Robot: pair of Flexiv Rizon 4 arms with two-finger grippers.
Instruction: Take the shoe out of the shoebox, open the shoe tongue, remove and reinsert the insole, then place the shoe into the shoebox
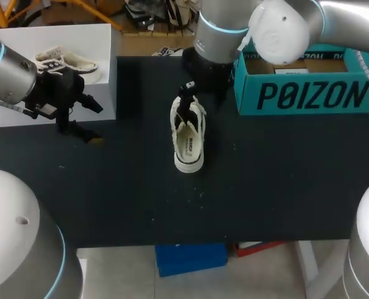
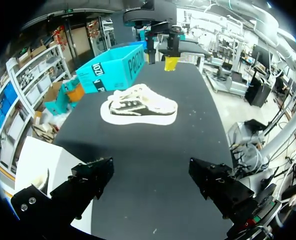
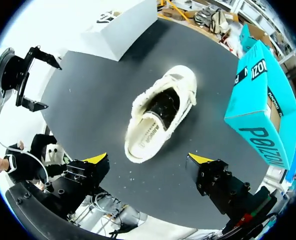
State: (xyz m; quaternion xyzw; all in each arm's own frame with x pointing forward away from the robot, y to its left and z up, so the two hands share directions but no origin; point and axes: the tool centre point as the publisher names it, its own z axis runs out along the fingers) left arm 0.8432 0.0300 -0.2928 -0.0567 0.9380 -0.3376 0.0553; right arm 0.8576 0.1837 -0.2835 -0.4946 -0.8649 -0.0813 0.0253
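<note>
The dark surface (image 1: 265, 187) carries the teal shoebox (image 1: 309, 93) at its far right. The box bears big dark lettering on its near side. A white box (image 1: 103, 43) sits at the far left with a 2nd shoe (image 1: 69, 62) on it.

The shoe (image 1: 189, 134) I am working with is out of the shoebox. It stands upright on its sole near the middle of the surface, beside the shoebox but not touching it. Its long axis runs from me toward the far edge, heel nearest me. There is small print on the insole, too fine to make out.

My right fingers (image 3: 148, 160) hang above it, spread apart and holding nothing. The shoe lies ahead of them, and its length runs roughly across their closing line, somewhat slanted. I judge this arm the nearer of the 2, so the tongue is its job.

My left fingers (image 2: 153, 175) are also apart and empty, well off by the white box. From there the shoe lies broadside ahead.
</note>
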